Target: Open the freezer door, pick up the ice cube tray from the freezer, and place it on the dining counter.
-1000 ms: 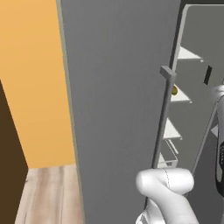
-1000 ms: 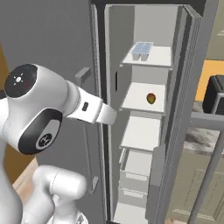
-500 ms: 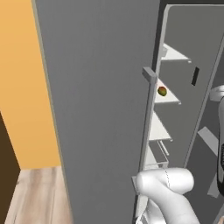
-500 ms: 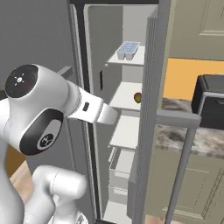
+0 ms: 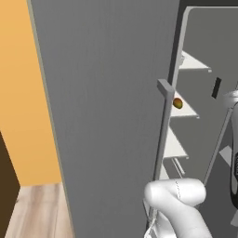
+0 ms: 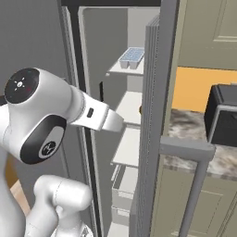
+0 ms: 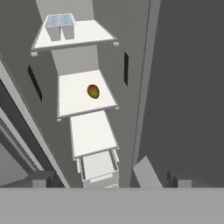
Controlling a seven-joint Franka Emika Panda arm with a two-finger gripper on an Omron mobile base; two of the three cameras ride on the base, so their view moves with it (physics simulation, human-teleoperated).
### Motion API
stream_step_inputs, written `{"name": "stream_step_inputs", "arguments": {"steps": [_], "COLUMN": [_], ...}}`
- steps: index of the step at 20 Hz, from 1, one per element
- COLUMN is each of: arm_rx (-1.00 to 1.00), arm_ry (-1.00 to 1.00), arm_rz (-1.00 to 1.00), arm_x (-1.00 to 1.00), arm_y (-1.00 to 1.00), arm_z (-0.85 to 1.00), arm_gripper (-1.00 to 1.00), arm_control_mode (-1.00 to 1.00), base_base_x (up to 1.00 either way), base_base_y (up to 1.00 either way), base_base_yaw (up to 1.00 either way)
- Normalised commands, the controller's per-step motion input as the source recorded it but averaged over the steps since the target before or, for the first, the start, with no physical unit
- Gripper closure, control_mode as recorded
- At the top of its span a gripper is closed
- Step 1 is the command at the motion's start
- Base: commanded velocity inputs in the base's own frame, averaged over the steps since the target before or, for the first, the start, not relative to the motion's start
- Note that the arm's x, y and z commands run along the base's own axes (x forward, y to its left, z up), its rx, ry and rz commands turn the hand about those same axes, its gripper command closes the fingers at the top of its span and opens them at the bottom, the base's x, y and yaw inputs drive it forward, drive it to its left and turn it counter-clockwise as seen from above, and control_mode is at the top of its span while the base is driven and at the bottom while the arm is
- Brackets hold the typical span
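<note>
Rendered kitchen, orange wall behind; we face the tall grey freezer [image 6: 99, 55] with its flat matte grey freezer door [image 5: 107, 116] swung open. The small pale blue-grey ice cube tray [image 7: 60, 21] sits on the left side of the top white shelf [image 7: 87, 35]; a small orange-brown fruit [image 7: 93, 91] lies mid-shelf below. We judge the tray light, stiff, slick plastic: pinch across its short width, mid-length. Gripper [image 7: 109, 180] fingers stand wide apart, holding nothing.
</note>
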Motion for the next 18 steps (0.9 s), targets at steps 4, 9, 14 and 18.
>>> {"name": "stream_step_inputs", "arguments": {"steps": [4, 9, 14, 18], "arm_rx": [0.00, 0.00, 0.00, 0.01], "arm_ry": [0.00, 0.00, 0.00, -0.02], "arm_rz": [0.00, 0.00, 0.00, 0.00], "arm_x": [0.00, 0.00, 0.01, 0.23], "arm_y": [0.00, 0.00, 0.16, 0.25], "arm_z": [0.00, 0.00, 0.06, 0.39], "arm_gripper": [-1.00, -1.00, -1.00, -1.00], "arm_control_mode": [1.00, -1.00, -1.00, -1.00], "base_base_x": [0.22, 0.00, 0.00, 0.00], "base_base_y": [0.00, 0.00, 0.00, 0.00], "base_base_yaw": [0.03, 0.01, 0.00, 0.00]}}
